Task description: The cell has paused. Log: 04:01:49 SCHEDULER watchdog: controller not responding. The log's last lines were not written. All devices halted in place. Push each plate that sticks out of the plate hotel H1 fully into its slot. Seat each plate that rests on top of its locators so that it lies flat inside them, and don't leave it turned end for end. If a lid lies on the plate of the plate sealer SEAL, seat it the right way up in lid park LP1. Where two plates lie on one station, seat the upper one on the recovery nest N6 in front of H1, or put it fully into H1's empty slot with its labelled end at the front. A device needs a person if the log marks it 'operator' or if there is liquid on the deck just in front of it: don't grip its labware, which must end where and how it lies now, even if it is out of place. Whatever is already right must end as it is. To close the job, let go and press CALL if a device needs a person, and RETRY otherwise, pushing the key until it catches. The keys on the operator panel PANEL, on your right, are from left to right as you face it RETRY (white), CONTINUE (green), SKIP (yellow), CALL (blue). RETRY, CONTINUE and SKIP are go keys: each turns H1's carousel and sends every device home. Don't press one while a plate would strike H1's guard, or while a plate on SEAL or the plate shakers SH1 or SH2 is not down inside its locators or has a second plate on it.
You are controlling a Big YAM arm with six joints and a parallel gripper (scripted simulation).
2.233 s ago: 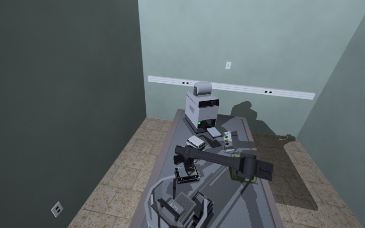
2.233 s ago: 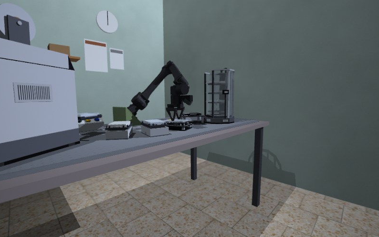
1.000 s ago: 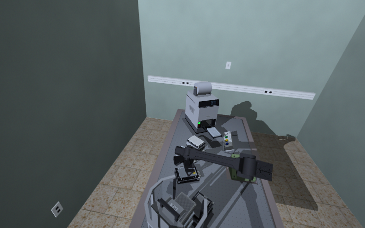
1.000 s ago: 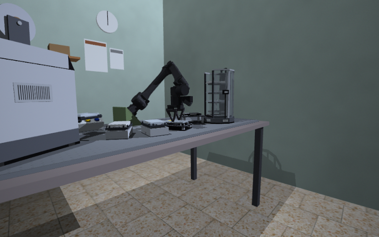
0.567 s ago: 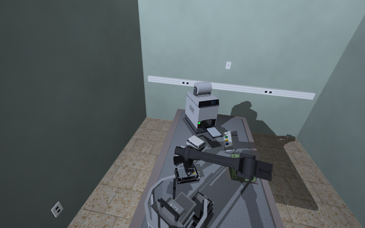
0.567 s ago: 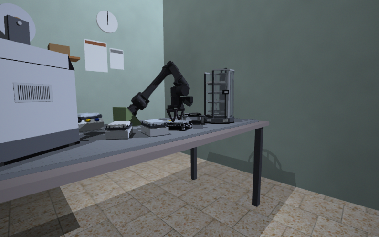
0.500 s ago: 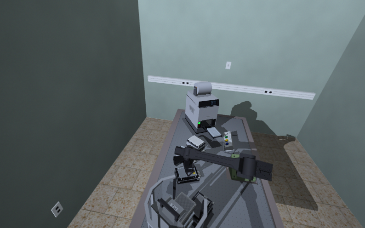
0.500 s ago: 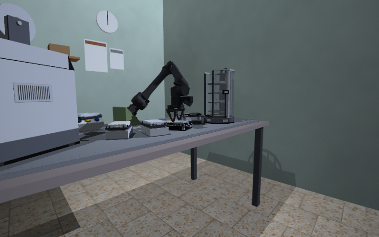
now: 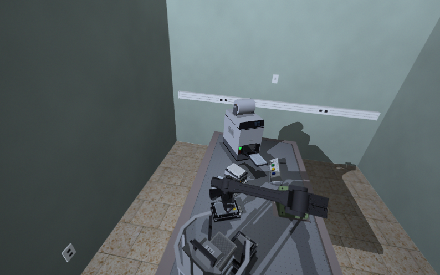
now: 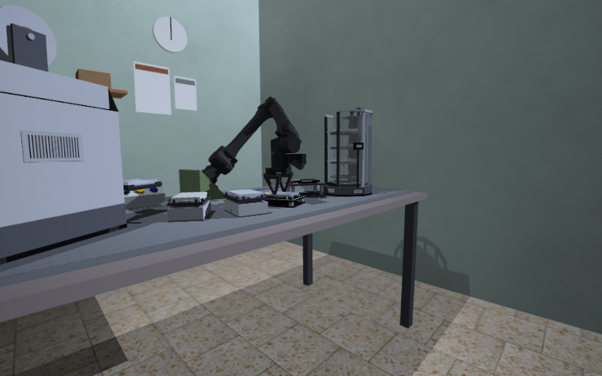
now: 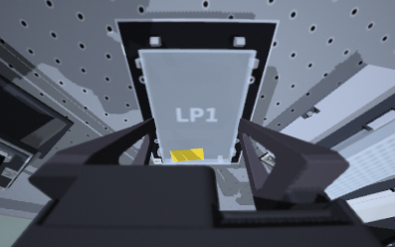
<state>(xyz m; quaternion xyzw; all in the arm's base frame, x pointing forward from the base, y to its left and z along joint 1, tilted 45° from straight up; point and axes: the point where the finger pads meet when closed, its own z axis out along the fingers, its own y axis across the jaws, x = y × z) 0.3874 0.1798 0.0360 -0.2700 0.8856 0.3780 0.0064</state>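
Observation:
A clear lid (image 11: pixel 197 90) (image 9: pixel 220 207) is level over lid park LP1 (image 11: pixel 197 31) (image 10: pixel 290 201), inside its small locators as seen from above; whether it touches the park floor I cannot tell. My gripper (image 11: pixel 197 123) (image 10: pixel 277 190) points down with a finger against each long side of the lid, shut on it. The sealer SEAL (image 9: pixel 245 136) has its tray out with a plate (image 9: pixel 258 159). Two shaker stations carry plates (image 10: pixel 188 195) (image 10: pixel 245 192). The hotel H1 (image 10: pixel 364 154) stands beyond LP1; its slots are too small to judge. Operator panel PANEL (image 9: pixel 274 175) shows four coloured keys.
A dark raised nest (image 10: pixel 301 184) (image 9: pixel 254 247) stands between LP1 and H1. The nearer shaker's side (image 11: pixel 386 80) is close to the gripper's right finger. The green arm base (image 9: pixel 282 208) is at the table's edge. No liquid can be made out.

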